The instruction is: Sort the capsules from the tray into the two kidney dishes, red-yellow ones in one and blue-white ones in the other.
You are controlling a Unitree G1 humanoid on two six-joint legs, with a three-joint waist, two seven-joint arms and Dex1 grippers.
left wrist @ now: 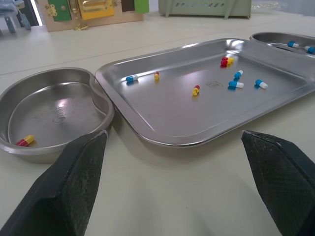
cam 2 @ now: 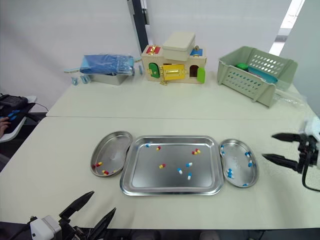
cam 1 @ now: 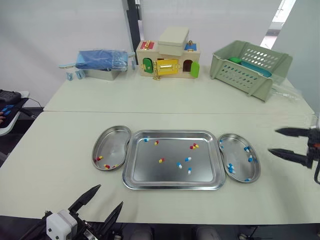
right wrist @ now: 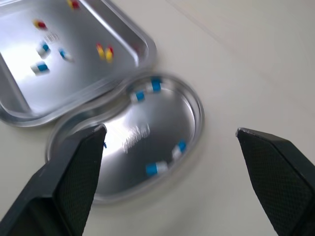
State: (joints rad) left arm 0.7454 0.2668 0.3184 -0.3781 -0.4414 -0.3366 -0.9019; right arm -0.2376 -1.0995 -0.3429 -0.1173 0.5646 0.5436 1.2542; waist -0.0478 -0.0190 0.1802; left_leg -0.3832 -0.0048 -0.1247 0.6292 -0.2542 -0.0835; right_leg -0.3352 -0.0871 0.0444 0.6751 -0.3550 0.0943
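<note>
A steel tray [cam 1: 150, 170] lies mid-table and holds several loose capsules, red-yellow ones [cam 1: 194, 146] and blue-white ones [cam 1: 179, 165]. The left kidney dish [cam 1: 112, 142] touches the tray's left side and holds a few red-yellow capsules [cam 1: 99, 158]. On the tray's right, the other kidney dish [cam 1: 235, 150] holds several blue-white capsules [cam 1: 231, 169]. My left gripper [cam 1: 110, 195] hangs open near the table's front edge, below the left dish. To the right of the right dish, my right gripper [cam 1: 272, 141] is open with nothing in it. The right wrist view looks down on the right dish [right wrist: 162, 118].
At the back of the table stand a wooden toy house [cam 1: 169, 60], a green plastic basket [cam 1: 250, 67] and a metal box with blue cloth [cam 1: 102, 62]. A seam crosses the table behind the tray. A dark device [cam 1: 7, 105] sits off to the left.
</note>
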